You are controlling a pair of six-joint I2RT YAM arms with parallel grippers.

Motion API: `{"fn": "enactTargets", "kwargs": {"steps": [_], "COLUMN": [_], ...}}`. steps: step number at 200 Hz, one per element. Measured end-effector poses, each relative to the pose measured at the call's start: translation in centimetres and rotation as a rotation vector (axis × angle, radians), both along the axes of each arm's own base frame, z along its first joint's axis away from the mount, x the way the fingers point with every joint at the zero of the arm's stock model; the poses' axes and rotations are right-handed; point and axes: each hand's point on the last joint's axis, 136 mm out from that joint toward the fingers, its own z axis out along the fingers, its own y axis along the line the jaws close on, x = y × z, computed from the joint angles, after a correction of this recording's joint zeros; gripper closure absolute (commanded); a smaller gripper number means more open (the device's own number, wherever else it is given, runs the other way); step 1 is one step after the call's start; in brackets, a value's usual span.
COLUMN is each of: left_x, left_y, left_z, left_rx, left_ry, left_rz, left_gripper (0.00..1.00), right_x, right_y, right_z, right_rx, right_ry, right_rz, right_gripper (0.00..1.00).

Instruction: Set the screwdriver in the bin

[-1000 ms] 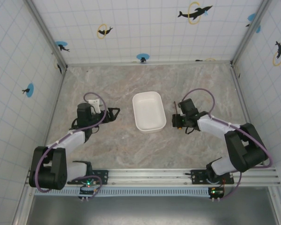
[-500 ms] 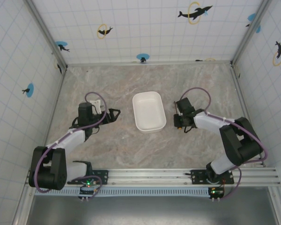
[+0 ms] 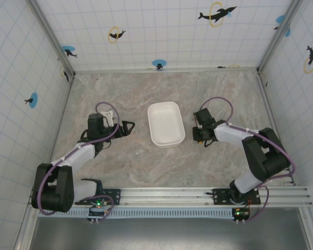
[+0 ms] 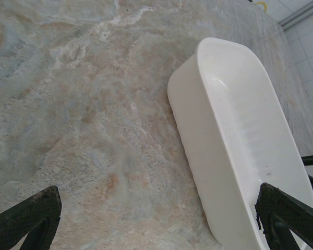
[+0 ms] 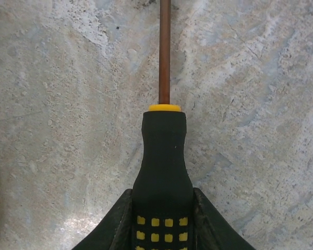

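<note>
Swung slightly leftward, the right pincer [image 5: 161, 194] clamps the screwdriver [image 5: 163, 151] handle between its fingers [image 5: 117, 225].

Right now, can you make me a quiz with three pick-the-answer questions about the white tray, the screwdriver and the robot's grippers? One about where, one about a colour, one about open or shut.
1. Where is the bin?
A) on the table, between the left gripper and the right gripper
B) against the back wall
C) hanging in the air

2. What colour are the small squares on the handle of the screwdriver?
A) red
B) blue
C) yellow

3. How is the left gripper?
A) shut on the bin
B) open, holding nothing
C) shut on the screwdriver

Answers:
1 A: the top view shows it resting on the table, midway between the two grippers.
2 C: the right wrist view shows yellow squares on the black handle, which the right gripper clasps.
3 B: in the left wrist view its jaws stand wide apart, with the bin lying to one side.
</note>
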Motion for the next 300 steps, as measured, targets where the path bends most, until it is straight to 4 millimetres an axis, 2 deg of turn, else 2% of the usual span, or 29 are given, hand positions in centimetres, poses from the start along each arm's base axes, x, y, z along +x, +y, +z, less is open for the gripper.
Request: {"fn": "enactTargets", "kwargs": {"steps": [10, 44, 67, 80, 106, 120, 134, 153, 167, 181, 230, 258, 300], "left_x": [0.0, 0.0, 0.0, 0.0, 0.2, 0.3, 0.3, 0.3, 0.4, 0.4, 0.7, 0.8, 0.8], "left_y": [0.0, 0.0, 0.0, 0.0, 0.0, 0.0, 0.0, 0.1, 0.1, 0.1, 0.1, 0.2, 0.3], "left_z": [0.0, 0.0, 0.0, 0.1, 0.3, 0.4, 0.4, 0.4, 0.4, 0.5, 0.6, 0.2, 0.0], "left_rx": [0.000, 0.000, 0.002, 0.003, 0.003, 0.003, 0.005, 0.007, 0.007, 0.010, 0.027, 0.034, 0.038], "left_ry": [0.000, -0.001, 0.003, 0.004, 0.000, -0.004, -0.004, -0.004, -0.004, -0.008, -0.023, -0.011, -0.004], "left_rz": [0.000, 0.000, -0.001, -0.002, -0.002, 0.000, 0.002, 0.004, 0.004, 0.001, -0.003, 0.003, 0.003], "left_gripper": [0.02, 0.02, 0.02, 0.02, 0.02, 0.02, 0.02, 0.02, 0.02, 0.02, 0.02, 0.02, 0.02], "right_x": [0.0, 0.2, 1.1, 2.6, 6.1, 7.2, 7.3, 6.5, 5.8, 5.3, 2.4, 1.0, 0.6], "right_y": [0.0, -0.4, -1.6, -2.2, -1.7, -0.1, 2.1, 5.6, 7.5, 8.9, 12.4, 13.2, 13.3], "right_z": [0.0, 0.2, 2.1, 4.5, 11.8, 16.3, 19.6, 21.7, 21.6, 20.4, 12.8, 10.4, 7.8], "right_rx": [0.000, 0.049, 0.136, 0.202, 0.307, 0.346, 0.363, 0.381, 0.380, 0.361, 0.213, 0.178, 0.132], "right_ry": [0.002, 0.021, 0.020, -0.019, -0.189, -0.303, -0.399, -0.476, -0.483, -0.469, -0.301, -0.238, -0.181], "right_rz": [0.000, -0.027, -0.105, -0.155, -0.199, -0.184, -0.146, -0.092, -0.072, -0.063, -0.030, -0.021, -0.035], "right_gripper": [0.92, 1.00, 1.00, 1.00, 1.00, 1.00, 1.00, 1.00, 1.00, 1.00, 1.00, 1.00, 1.00]}}
